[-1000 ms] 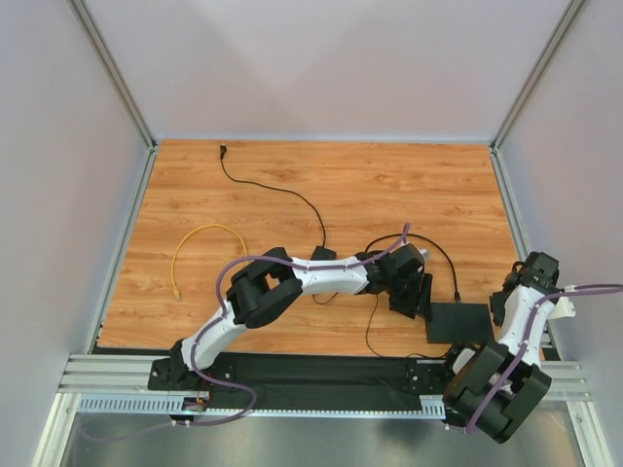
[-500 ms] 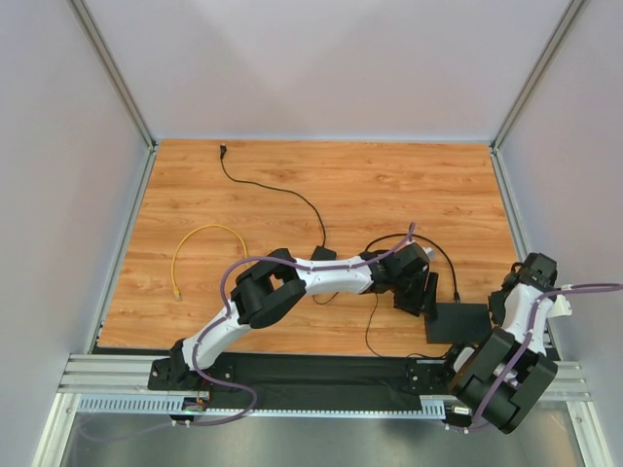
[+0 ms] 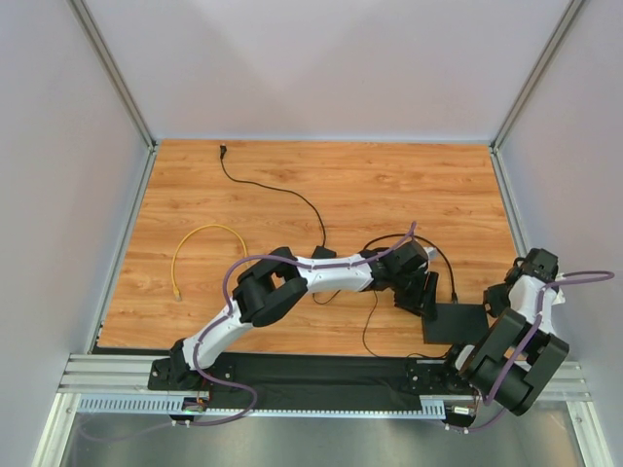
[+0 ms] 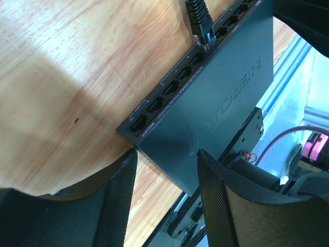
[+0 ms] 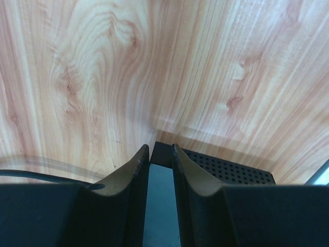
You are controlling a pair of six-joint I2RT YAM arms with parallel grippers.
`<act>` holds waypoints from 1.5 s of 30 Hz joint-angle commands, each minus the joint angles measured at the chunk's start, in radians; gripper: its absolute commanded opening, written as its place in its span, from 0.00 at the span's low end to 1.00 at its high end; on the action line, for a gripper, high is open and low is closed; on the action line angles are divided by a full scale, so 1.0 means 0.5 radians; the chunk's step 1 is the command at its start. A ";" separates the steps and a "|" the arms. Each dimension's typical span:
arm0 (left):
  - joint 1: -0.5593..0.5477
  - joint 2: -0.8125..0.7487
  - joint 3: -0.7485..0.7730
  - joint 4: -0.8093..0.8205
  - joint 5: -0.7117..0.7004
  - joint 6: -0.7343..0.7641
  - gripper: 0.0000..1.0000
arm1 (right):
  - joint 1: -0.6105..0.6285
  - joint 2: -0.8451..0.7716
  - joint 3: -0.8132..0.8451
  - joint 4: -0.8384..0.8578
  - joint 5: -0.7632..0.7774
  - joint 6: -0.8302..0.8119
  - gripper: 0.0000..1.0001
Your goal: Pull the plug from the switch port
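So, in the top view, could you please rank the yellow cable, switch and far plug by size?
Largest first:
thin yellow looped cable, by span
flat matte-black rectangular switch
small black far-end cable plug

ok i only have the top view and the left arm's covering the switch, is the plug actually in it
Observer: Yes. The left wrist view shows a black plug seated in the switch, near the middle of its front row.
Operator: left gripper on it
Observer: No. The left gripper is open and straddles one corner of the switch, away from the plug.
Operator: and the right
Observer: The right gripper is closed on a corner of the switch.
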 commanded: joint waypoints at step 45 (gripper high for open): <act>0.401 0.214 0.374 0.161 0.905 0.190 0.49 | 1.077 -0.601 0.051 -0.499 0.223 0.309 0.47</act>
